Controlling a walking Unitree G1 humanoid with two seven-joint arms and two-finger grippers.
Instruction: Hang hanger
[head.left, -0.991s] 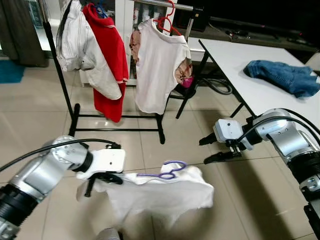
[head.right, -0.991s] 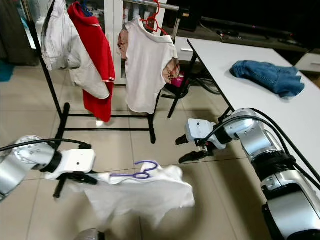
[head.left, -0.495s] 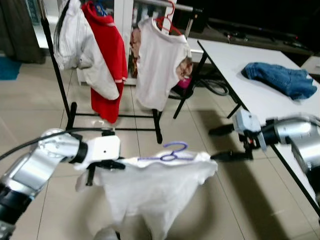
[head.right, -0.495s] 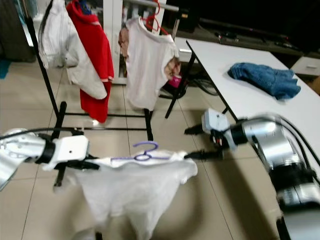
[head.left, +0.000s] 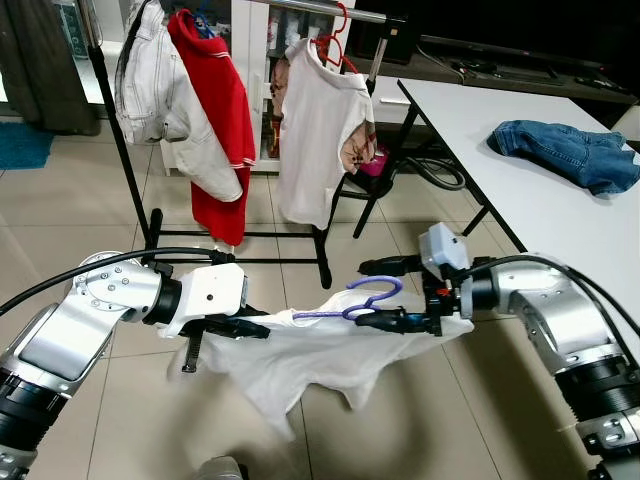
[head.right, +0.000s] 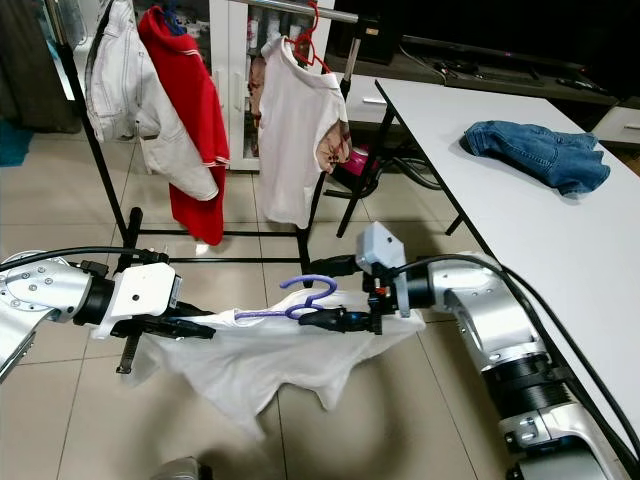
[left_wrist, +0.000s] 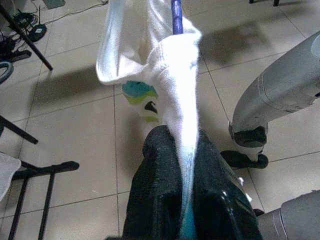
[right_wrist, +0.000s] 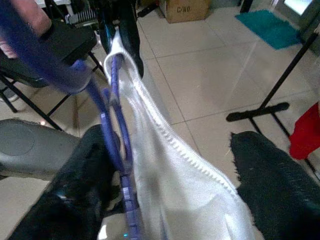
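A purple hanger (head.left: 365, 300) sits inside the collar of a white shirt (head.left: 310, 355), which is held low over the tiled floor. My left gripper (head.left: 250, 328) is shut on the shirt's left shoulder; the left wrist view shows the cloth (left_wrist: 182, 150) pinched between both fingers, with the hanger's arm (left_wrist: 176, 15) beyond. My right gripper (head.left: 362, 295) is open and straddles the hanger's hook, one finger above it and one below. In the right wrist view the hanger (right_wrist: 112, 120) and shirt collar (right_wrist: 165, 150) lie between the spread fingers (right_wrist: 280, 190).
A black garment rack (head.left: 125, 150) stands ahead with a white jacket (head.left: 160, 90), a red shirt (head.left: 225, 110) and a white T-shirt (head.left: 320, 130) on a red hanger. A white table (head.left: 520, 190) with blue jeans (head.left: 565, 150) runs along the right. A black chair stands behind the rack.
My right gripper has swung left from beside the shirt and now straddles the hanger's hook. The shirt's right side has come up higher. The left gripper keeps its hold.
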